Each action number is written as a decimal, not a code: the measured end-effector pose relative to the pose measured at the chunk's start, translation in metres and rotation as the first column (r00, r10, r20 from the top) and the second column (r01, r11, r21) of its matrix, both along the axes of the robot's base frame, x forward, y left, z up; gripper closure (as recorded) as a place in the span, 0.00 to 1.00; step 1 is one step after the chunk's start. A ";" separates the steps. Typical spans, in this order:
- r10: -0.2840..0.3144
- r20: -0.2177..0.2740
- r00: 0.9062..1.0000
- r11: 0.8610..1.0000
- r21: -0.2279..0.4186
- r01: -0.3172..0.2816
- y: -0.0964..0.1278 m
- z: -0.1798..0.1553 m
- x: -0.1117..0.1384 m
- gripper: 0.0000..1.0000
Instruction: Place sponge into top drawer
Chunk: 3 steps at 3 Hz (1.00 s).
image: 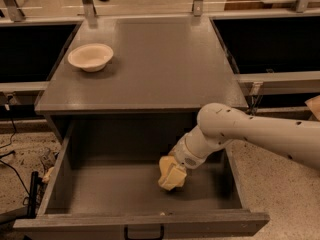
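i see a cream bowl (90,57) sitting near the far left corner of the desk (160,69). under the desk's front edge the top drawer (100,196) stands pulled open, its small black handle (144,232) at the middle of the front panel. inside it, right of centre, my pincer (171,169) is pinching the sponge (174,179), which hangs tilted, low over the drawer floor. the arm (250,131) reaches in from beyond the desk's front right corner.

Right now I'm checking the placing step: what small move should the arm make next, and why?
Probably open the gripper and let the sponge go. The gripper holds it tilted, low inside the open top drawer, right of centre, so it should land on the drawer floor.
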<state>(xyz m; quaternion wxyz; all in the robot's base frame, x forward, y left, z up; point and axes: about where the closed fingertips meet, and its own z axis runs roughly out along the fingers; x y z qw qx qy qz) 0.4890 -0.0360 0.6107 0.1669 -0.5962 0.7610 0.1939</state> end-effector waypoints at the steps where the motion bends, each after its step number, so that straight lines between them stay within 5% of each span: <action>1: 0.000 0.000 1.000 1.000 0.000 0.000 0.000 0.000 0.000 0.60; 3: 0.000 0.000 1.000 1.000 0.000 0.000 0.000 0.000 0.000 0.13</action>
